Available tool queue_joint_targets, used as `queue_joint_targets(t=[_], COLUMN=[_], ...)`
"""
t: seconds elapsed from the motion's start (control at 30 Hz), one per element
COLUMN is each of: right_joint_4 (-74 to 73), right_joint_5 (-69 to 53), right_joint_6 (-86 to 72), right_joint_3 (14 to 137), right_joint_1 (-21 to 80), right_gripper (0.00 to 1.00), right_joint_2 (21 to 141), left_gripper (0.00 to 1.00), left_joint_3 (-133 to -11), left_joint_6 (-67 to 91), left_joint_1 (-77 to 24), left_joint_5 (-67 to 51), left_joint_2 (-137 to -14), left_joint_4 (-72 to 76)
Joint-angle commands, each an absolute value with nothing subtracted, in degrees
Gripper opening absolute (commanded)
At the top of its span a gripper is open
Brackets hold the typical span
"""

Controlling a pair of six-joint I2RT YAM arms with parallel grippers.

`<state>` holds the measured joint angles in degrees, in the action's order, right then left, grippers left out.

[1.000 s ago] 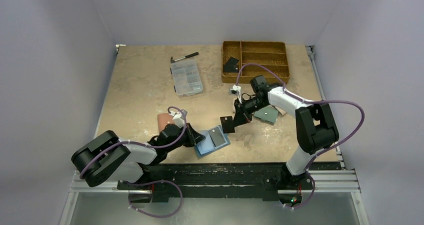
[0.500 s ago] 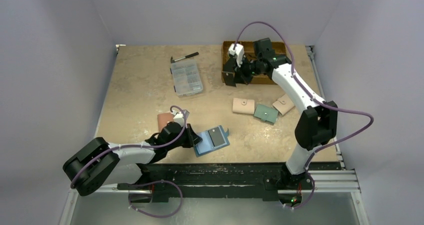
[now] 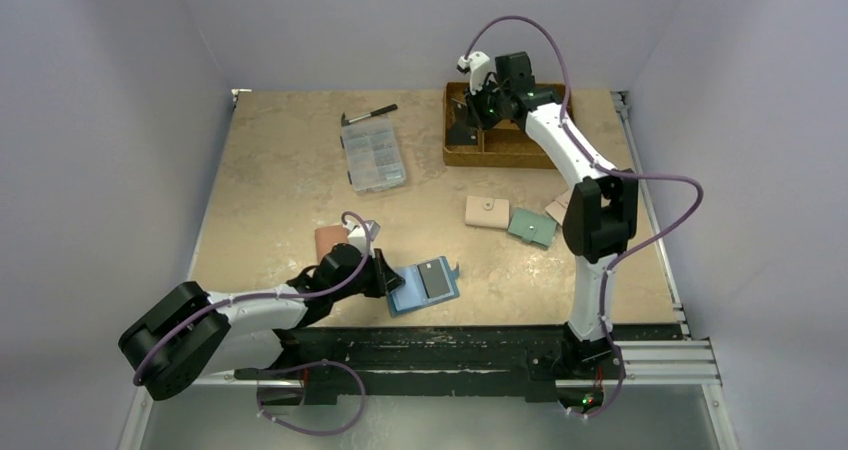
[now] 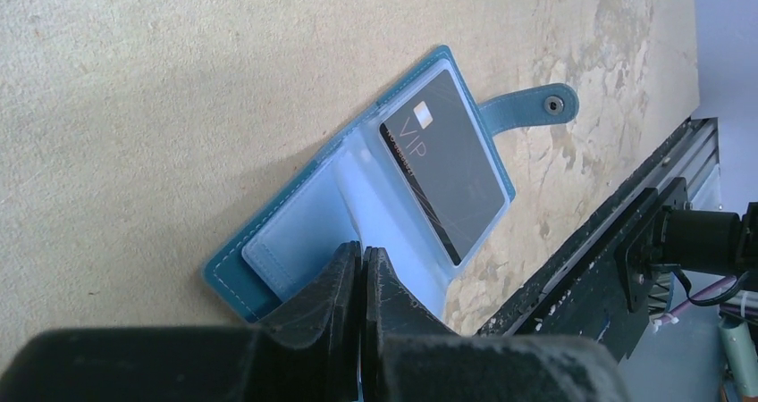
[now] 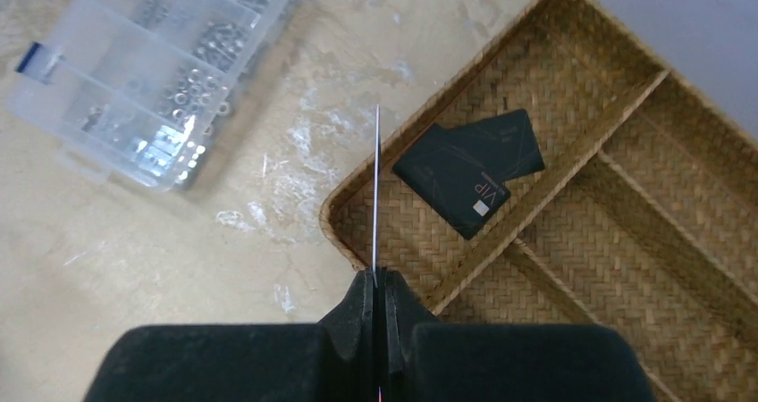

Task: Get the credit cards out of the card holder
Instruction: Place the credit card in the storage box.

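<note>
The blue card holder (image 3: 425, 285) lies open near the front edge, and a black card (image 4: 442, 174) sits in its clear right pocket. My left gripper (image 3: 388, 276) is shut on the holder's light blue inside (image 4: 308, 232), at its near edge (image 4: 362, 252). My right gripper (image 3: 472, 120) is shut on a thin card seen edge-on (image 5: 375, 188). It holds the card above the left compartment of the wicker tray (image 5: 357, 228). Two dark cards (image 5: 469, 165) lie overlapped in that compartment.
A clear parts box (image 3: 374, 156) and a hammer (image 3: 370, 115) lie at the back left. A pink wallet (image 3: 487, 212), a teal-green wallet (image 3: 531, 227) and a beige wallet (image 3: 558, 208) lie right of centre. A reddish-brown wallet (image 3: 328, 240) lies beside my left arm.
My right gripper carried the card from beside the blue holder up and back to above the wicker tray. The left arm shifted slightly and the holder turned a little with it.
</note>
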<state>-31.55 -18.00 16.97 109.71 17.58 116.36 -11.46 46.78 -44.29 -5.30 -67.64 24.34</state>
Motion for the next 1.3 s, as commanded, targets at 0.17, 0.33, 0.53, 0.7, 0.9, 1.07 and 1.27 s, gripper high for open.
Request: queue_joint_targets(t=[0.17,0.33,0.53,0.7,0.9,1.07,1.27], right_joint_4=[-28.7,-28.7,-28.8,-27.1,-24.0,-23.4,-25.8], right_joint_5=[-13.2,-12.8,-11.3,-4.7,4.2,3.6,-6.8], right_joint_6=[12.2,12.0,11.7,12.1,14.0,14.4,15.0], right_joint_3=[116.1,119.0,122.6,125.5,127.4,126.4,120.4], right_joint_1=[17.2,17.2,17.2,17.2,17.1,17.1,17.1], right_gripper=[0.00,0.00,0.07,0.27,0.44,0.45,0.49], right_joint_2=[123.2,127.5,132.6,135.6,135.9,132.7,124.6], left_gripper=[0.03,0.03,0.03,0.03,0.03,0.03,0.04], left_joint_3=[-13.0,-13.7,-14.7,-15.4,-16.5,-17.0,-17.4], left_joint_6=[44.4,43.7,43.1,43.0,43.0,43.4,43.5], left_joint_1=[-44.1,-44.0,-44.1,-44.1,-44.0,-44.1,-44.0], left_joint_5=[-6.2,-5.9,-5.9,-5.9,-5.9,-5.8,-6.0], left_joint_2=[-64.8,-65.0,-65.8,-66.1,-66.1,-65.9,-66.0], left_joint_4=[22.9,22.2,21.5,20.9,19.6,19.2,19.2])
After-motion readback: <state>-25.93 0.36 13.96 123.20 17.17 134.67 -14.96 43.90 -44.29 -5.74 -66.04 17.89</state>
